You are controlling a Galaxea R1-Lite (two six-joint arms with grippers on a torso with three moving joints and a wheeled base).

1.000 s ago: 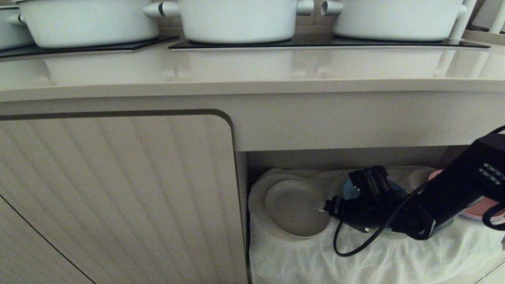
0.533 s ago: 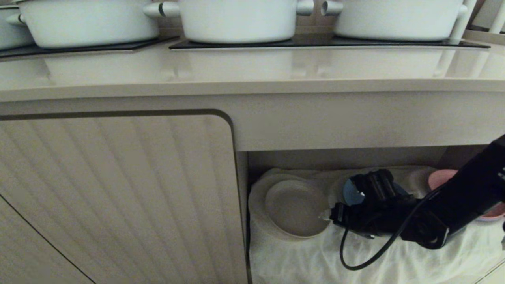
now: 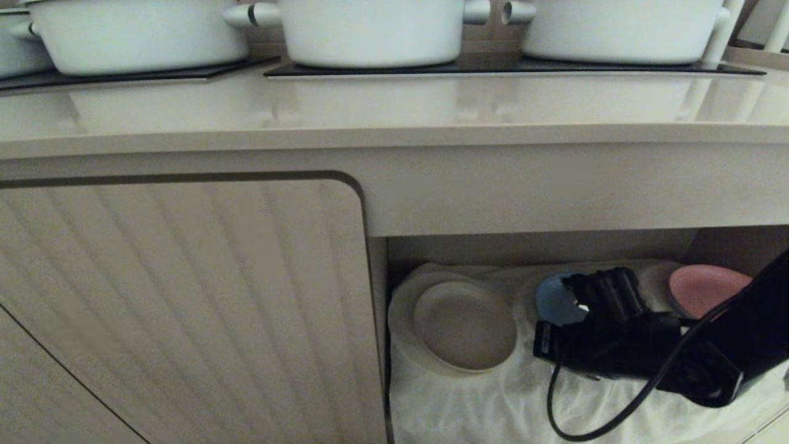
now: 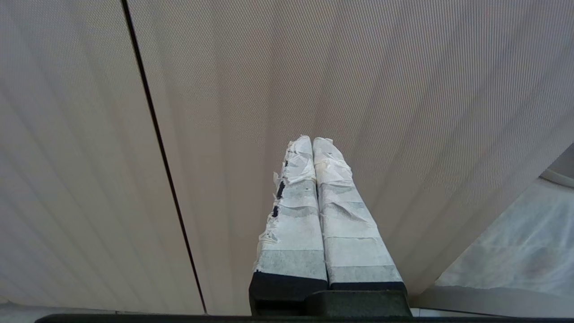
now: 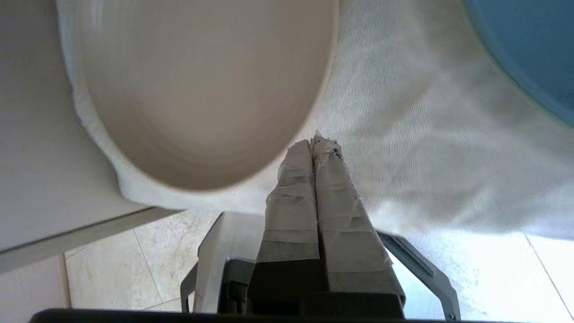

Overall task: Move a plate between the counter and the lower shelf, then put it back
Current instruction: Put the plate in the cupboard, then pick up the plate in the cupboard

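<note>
The plate (image 3: 465,325) looks stiff, smooth and breakable, best held by its rim at 3 o'clock, where the right end effector (image 5: 316,143) sits pinched together, holding nothing.

Ribbed cabinet door (image 3: 185,308) — pale floor tiles (image 5: 148,269)

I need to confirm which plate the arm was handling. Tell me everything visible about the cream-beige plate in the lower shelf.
The plate is small, round and matte cream-beige, with a low upright rim and an empty, flat inside; it looks ceramic. It lies flat at the left end of the lower shelf, resting on the wrinkled cloth. Nothing grips it: the right end effector is shut beside its rim, apart from it.
</note>
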